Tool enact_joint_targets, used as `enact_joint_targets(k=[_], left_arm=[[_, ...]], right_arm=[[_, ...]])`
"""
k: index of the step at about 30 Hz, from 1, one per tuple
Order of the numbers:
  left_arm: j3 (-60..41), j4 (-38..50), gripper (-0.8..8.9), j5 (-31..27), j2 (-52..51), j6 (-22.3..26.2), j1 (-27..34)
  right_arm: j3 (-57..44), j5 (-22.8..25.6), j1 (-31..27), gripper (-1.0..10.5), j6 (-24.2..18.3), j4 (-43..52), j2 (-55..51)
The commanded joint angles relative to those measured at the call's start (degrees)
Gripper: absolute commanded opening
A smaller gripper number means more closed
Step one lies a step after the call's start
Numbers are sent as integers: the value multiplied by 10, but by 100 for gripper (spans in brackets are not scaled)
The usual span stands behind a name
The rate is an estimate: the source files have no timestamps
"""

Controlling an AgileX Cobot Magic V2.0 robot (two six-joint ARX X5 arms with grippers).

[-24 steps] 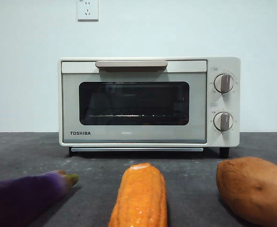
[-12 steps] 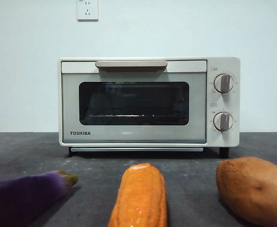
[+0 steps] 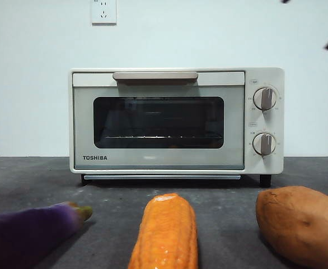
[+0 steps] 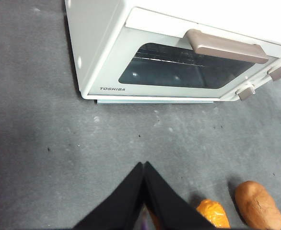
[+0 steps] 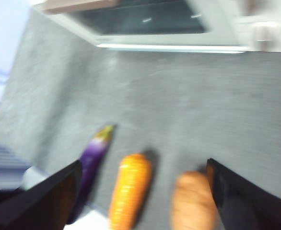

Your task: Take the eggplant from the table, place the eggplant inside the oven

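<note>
The word TOSHIBA stands in dark capitals at the lower left corner of the door of the oven (image 3: 177,120), readable in the front view and again from the left wrist. Small markings ring the two grey knobs (image 3: 265,98) on the right-hand panel, too fine to read. A white wall socket (image 3: 103,11) sits high on the wall above the oven.

The oven door is shut, its beige bar handle (image 3: 155,75) across the top. Through the dark glass window a wire rack shows as a thin bright line (what else lies inside, if anything, cannot be made out).

The eggplant (image 3: 27,232) lies on the table (image 3: 41,179) in front of the oven, at the near left of the front view, its greenish stem cap pointing toward the middle. Just beside it, in the centre, lies an orange corn cob (image 3: 167,232), pointing toward the oven, and to the right of that a brown sweet potato (image 3: 301,224). The three lie apart from one another and well clear of the oven.

The left gripper (image 4: 144,165) hangs above the table before the oven, its fingers pressed together with nothing between them; only a sliver of purple shows beneath them. The right gripper (image 5: 143,167) hangs over the row of vegetables with its fingers spread wide and empty, the view blurred. In the front view only black tips show at the top corners.
</note>
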Motion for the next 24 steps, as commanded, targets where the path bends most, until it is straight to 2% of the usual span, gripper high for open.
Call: enact_joint_targets(k=[1,6,13,24], left_arm=[[14,3,6,2,3,6,-3],[14,3,6,2,3,8,-3],[14,3,6,1,3,12,-3],[14,12,6,1,3,17,-3]], right_arm=[[10,3,63,421,48,38,25],[15,38,177,420,81,109,74],[57,122,305,420,103,111,177],[121,216,460,420,154,123,324]])
